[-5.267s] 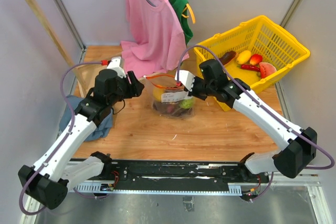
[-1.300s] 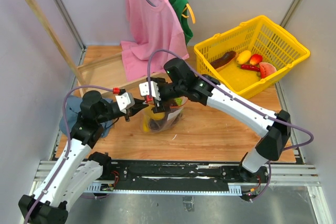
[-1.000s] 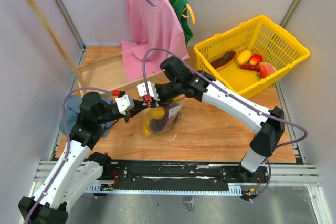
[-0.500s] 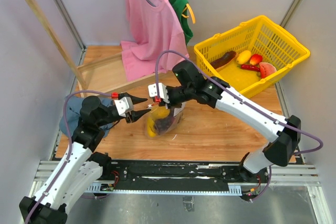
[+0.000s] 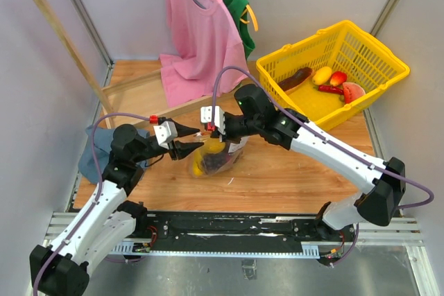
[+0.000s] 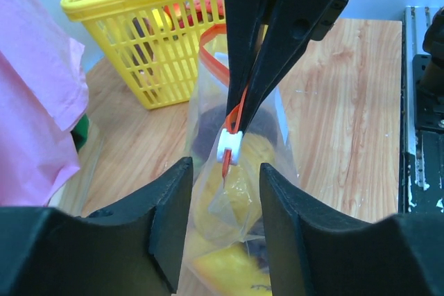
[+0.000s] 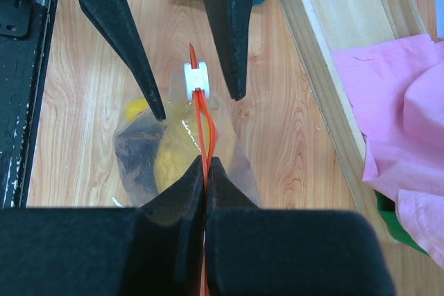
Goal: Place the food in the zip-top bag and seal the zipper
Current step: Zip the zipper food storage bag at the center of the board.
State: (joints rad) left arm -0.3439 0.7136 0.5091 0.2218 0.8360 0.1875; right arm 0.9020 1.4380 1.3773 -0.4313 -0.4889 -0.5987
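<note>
**Overhead and wrist views.** We see the zip-top bag [image 5: 223, 159] near the middle of the tabletop, a little toward its left and near edges, held upright by its top. The right gripper [image 7: 206, 166] is pinched fully closed on the zipper [image 7: 201, 114]. Its two fingers meet on the red-orange strip just behind the white tab [image 7: 196, 76].

The left gripper [image 5: 194, 138] is partly open and holds nothing. Its fingers stand on either side of the white tab, near it but apart from it.

Through the clear plastic we make out yellow fruit [image 7: 170, 161] and a dark purple piece [image 7: 132, 154]. In the left wrist view, the strip beyond the right fingers bows into a loop.

Loose food [image 5: 322, 74] lies in the yellow basket [image 5: 378, 57] at the far right corner of the tabletop. A pink shirt [image 5: 201, 39] hangs over the far edge, and a blue cloth [image 5: 90, 164] lies at the left edge.
</note>
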